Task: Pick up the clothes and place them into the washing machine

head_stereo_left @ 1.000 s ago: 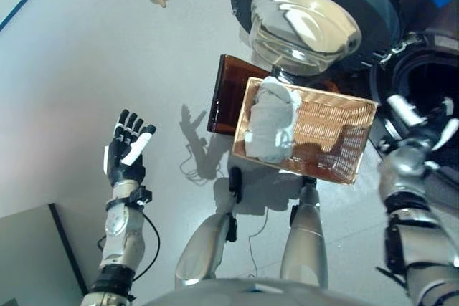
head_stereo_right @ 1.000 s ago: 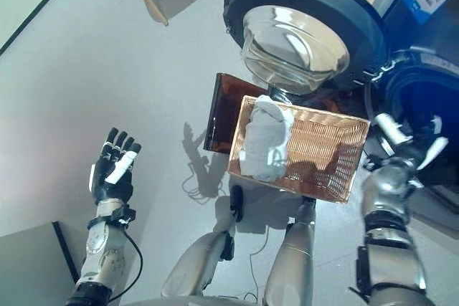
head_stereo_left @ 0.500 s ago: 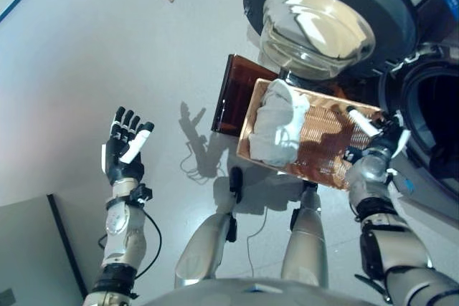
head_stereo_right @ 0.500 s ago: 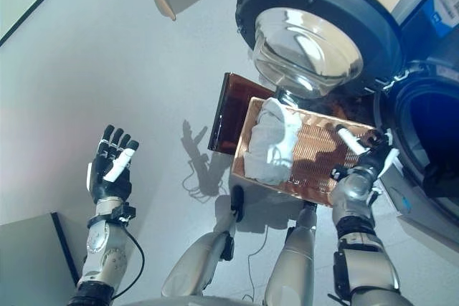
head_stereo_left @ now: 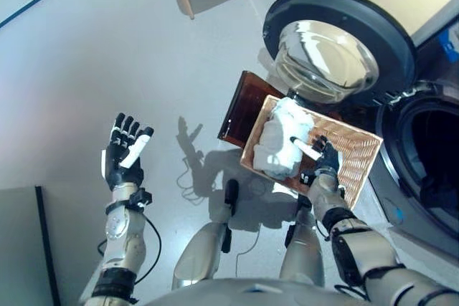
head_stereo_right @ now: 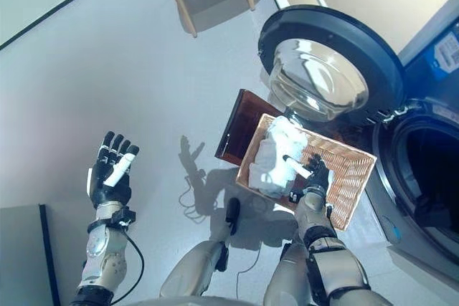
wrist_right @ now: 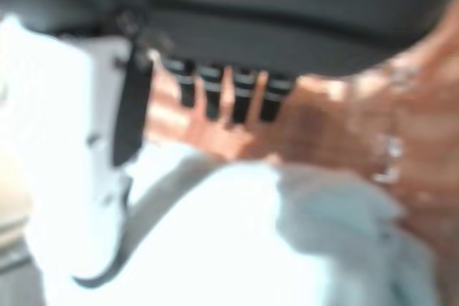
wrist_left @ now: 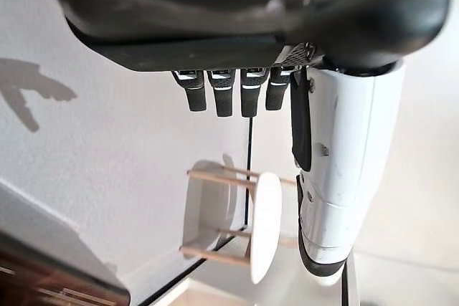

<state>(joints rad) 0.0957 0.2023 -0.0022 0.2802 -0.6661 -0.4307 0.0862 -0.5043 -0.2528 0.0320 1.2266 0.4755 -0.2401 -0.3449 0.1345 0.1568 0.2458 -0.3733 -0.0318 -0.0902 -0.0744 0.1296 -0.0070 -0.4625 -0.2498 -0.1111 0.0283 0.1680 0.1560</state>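
right hand (head_stereo_left: pixel 324 160) (fingers spread), above clothes (head_stereo_left: pixel 281 140)

The basket (head_stereo_left: pixel 355 155) is ribbed woven wicker in warm tan. The clothes (head_stereo_left: pixel 282 141) in it are soft, matt white cloth. At 12 o'clock, the washing machine door (head_stereo_left: pixel 326 55) has glossy glass in a dark matt plastic ring. The floor (head_stereo_left: pixel 107 55) is smooth grey.

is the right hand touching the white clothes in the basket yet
Cannot tell. In the left eye view the right hand overlaps the white clothes in the basket, thumb across them; no view shows contact or a gap plainly.
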